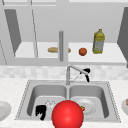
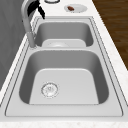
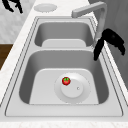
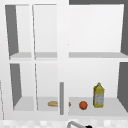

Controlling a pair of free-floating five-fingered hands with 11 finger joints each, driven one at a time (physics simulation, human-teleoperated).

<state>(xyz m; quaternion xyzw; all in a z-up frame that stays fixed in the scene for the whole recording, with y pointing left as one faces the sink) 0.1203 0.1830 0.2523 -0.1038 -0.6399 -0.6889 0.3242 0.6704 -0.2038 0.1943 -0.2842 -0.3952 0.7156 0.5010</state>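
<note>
Here the right black hand [image 1: 86, 73] is seen behind the spout end of the curved steel faucet [image 1: 72, 70], fingers open, not gripping it. The left black hand [image 1: 40, 111] is hung idle in front of the counter, fingers relaxed downward. A small red tomato [image 3: 66, 80] is set on the round white plate [image 3: 82, 93] in the right basin.

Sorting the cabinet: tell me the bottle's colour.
The bottle is yellow with a pale label; the upper view shows it best.

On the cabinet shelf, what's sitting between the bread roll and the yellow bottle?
An orange lies between the bread roll and the yellow bottle, closer to the bottle; the cabinet's vertical post crosses the roll. Upper and front views show it.
</note>
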